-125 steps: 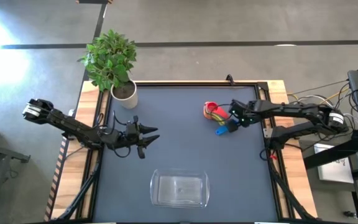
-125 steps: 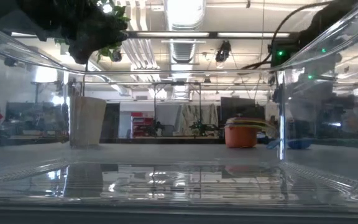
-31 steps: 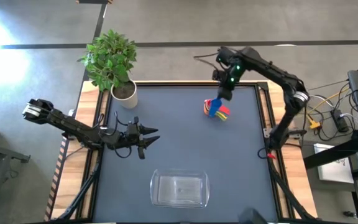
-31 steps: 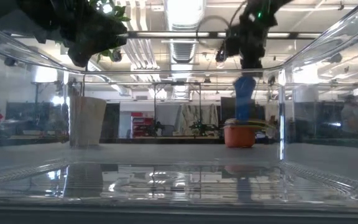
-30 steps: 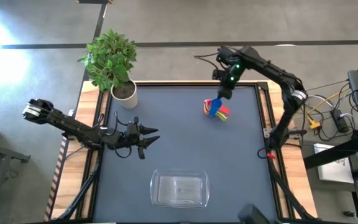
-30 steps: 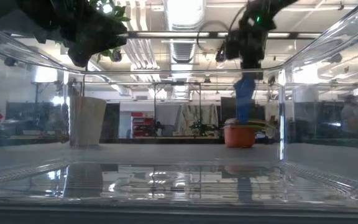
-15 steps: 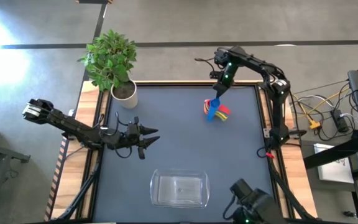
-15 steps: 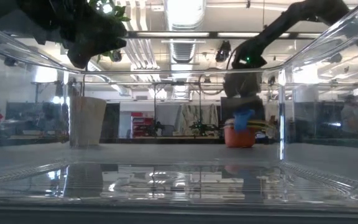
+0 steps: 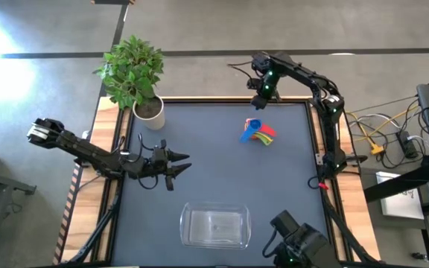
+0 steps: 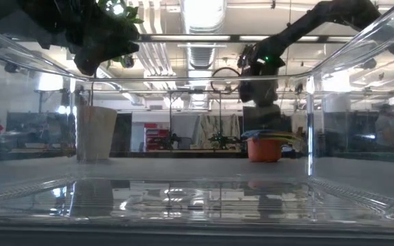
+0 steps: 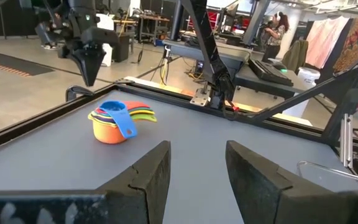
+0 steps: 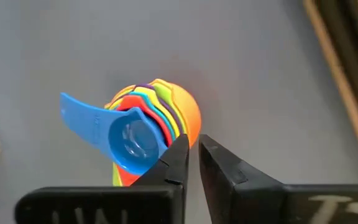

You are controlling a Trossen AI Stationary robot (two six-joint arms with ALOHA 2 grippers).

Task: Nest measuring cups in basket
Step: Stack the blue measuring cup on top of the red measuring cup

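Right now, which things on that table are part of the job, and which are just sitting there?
Part of the job:
- stack of measuring cups, blue cup on top
- clear basket, nothing in it
- right hand, shut, above the stack

Just sitting there:
- potted plant
- left hand, waiting, holding nothing

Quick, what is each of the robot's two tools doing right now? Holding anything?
Left tool: open, holding nothing, waiting over the table's left side.
Right tool: closed, holding nothing, raised above the nested measuring cups.
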